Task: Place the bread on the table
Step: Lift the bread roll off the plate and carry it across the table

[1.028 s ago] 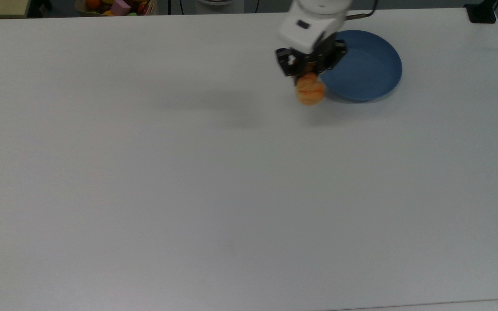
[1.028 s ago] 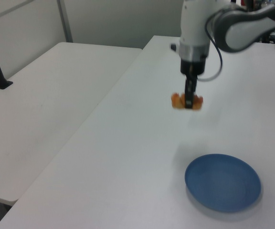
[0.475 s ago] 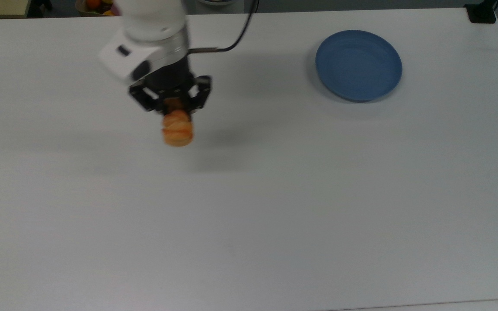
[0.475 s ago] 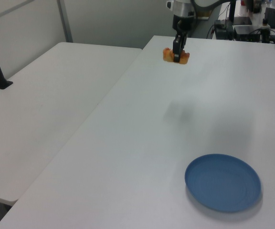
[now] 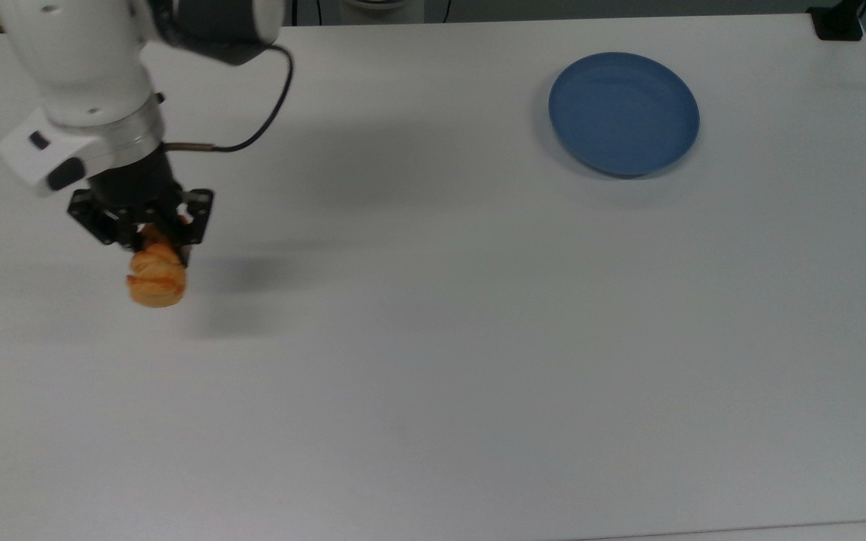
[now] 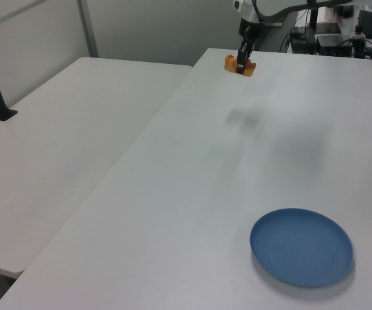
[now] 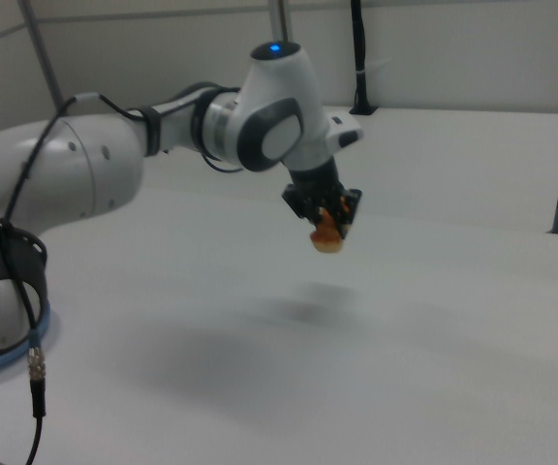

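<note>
My claw (image 5: 149, 239) is clamped shut on the bread (image 5: 156, 279), fingers pinching its middle so the roll sticks out on both sides of my fingertips. In the right view the bread (image 7: 327, 232) is clearly off the table (image 7: 434, 320), with its shadow on the surface beneath and slightly toward the right view's left. The blue plate (image 5: 623, 113) sits well apart from my claw, far off toward the top view's right, so this spot is open tabletop. Step in hand, as I judge it: lower and release. To do it well I should come straight down, no sideways drift, until the bread's underside touches the table (image 5: 433, 361), then open the fingers just enough to free it. Dropping it from this height risks a bounce or roll since the roll is rounded and lumpy. The left view puts my claw (image 6: 243, 63) near the table's far edge there, so I should keep the descent vertical, then lift straight up without nudging the bread.
</note>
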Robot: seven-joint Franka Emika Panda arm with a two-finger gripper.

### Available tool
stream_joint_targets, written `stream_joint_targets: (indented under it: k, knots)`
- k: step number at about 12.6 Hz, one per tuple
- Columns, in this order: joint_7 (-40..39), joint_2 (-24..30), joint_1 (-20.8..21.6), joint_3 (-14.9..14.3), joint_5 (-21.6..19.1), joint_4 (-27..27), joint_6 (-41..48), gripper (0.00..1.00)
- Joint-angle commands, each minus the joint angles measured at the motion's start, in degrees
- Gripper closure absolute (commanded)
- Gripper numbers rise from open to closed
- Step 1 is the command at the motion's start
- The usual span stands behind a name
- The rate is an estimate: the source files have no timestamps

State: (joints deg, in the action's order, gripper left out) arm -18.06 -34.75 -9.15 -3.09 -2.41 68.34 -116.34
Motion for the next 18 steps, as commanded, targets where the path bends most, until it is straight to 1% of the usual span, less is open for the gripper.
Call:
stream_joint_targets:
  k: [1,3,5,6,8,11,12,13,14,15,17,18]
  knots:
    - [-2.33,-7.33,-3.67,0.45,-0.49,-5.31,-3.54,0.59]
    - [-4.17,-11.9,-5.26,0.28,-0.14,-8.3,-4.33,0.59]
    - [-6.28,-15.15,-6.66,0.28,0.74,-9.09,-5.56,0.59]
    - [-6.46,-16.91,-7.11,0.28,1.78,-9.88,-7.05,0.59]
    - [-6.55,-17.72,-7.29,0.45,4.16,-9.8,-10.29,0.59]
    - [-7.51,-18.07,-7.29,0.45,4.34,-9.54,-12.67,0.57]
    - [-7.52,-17.98,-7.11,0.45,4.34,-8.84,-14.95,0.52]
    - [-7.52,-17.9,-6.94,0.45,4.43,-8.23,-15.32,0.43]
    - [-7.43,-17.81,-6.85,0.45,5.04,-8.05,-15.41,0.37]
    - [-7.17,-17.28,-6.67,0.45,5.74,-7.96,-15.41,0.21]
    - [-7.17,-17.02,-6.59,0.45,6.54,-6.82,-16.11,0.15]
    - [-6.91,-17.02,-6.5,0.45,7.06,-6.73,-16.46,0.08]
